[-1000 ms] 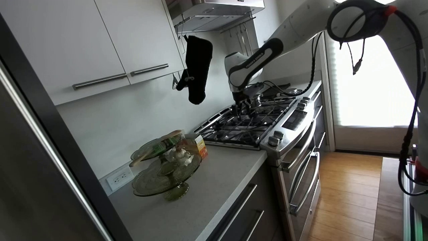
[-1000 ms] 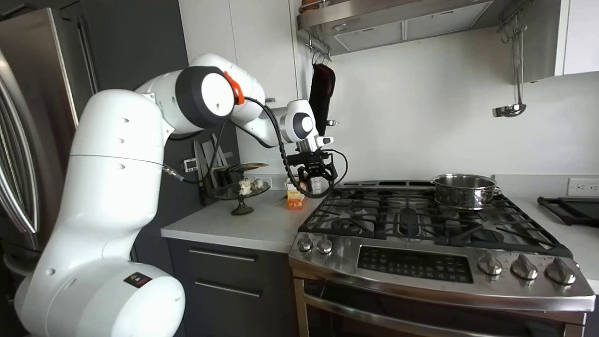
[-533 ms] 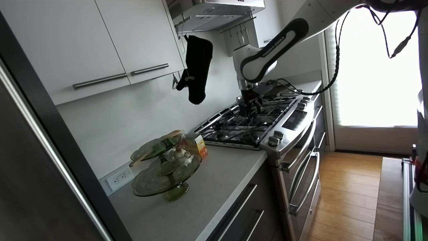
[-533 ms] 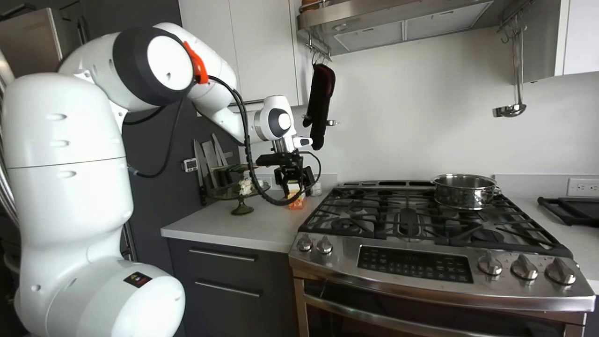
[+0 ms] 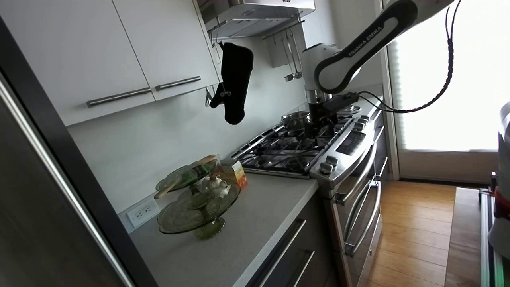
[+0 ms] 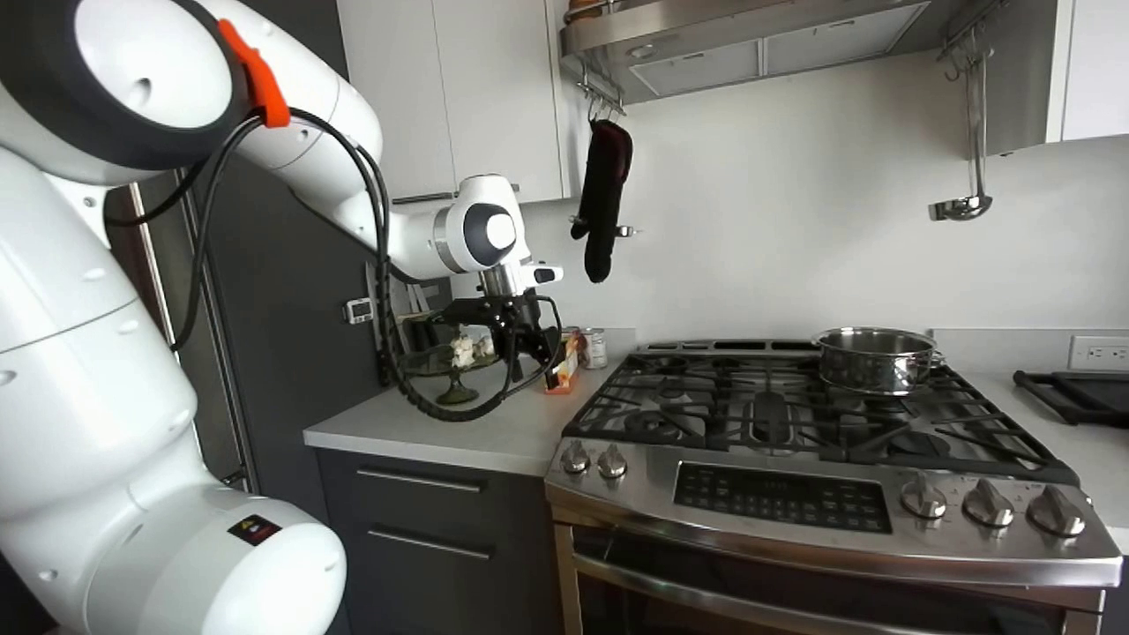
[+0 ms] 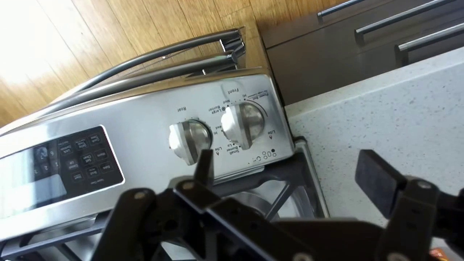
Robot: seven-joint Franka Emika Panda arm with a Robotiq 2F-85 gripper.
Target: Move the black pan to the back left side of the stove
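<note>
The stove (image 6: 829, 529) shows in both exterior views (image 5: 342, 159), and its front control panel and two knobs fill much of the wrist view (image 7: 145, 152). A shiny steel pot (image 6: 878, 362) stands on the back right grates; it also shows in an exterior view (image 5: 295, 119). A flat black object with a handle (image 6: 1076, 397), possibly the black pan, lies on the counter right of the stove, cut off by the frame edge. My gripper (image 7: 290, 170) is open and empty, above the stove's front left corner and the adjoining counter. It also shows in both exterior views (image 6: 534, 363) (image 5: 314, 129).
On the left counter stand a tiered green glass stand (image 5: 199, 211) with garlic, an orange-yellow box (image 6: 564, 366) and a can (image 6: 595, 348). A dark oven mitt (image 6: 609, 194) hangs beside the range hood (image 6: 750, 44). A ladle (image 6: 966, 207) hangs at the right.
The arm has swung left and toward the viewer in an exterior view, and right in the opposite one. The gripper has turned. The steel pot is uncovered there; pot and stove stay put.
</note>
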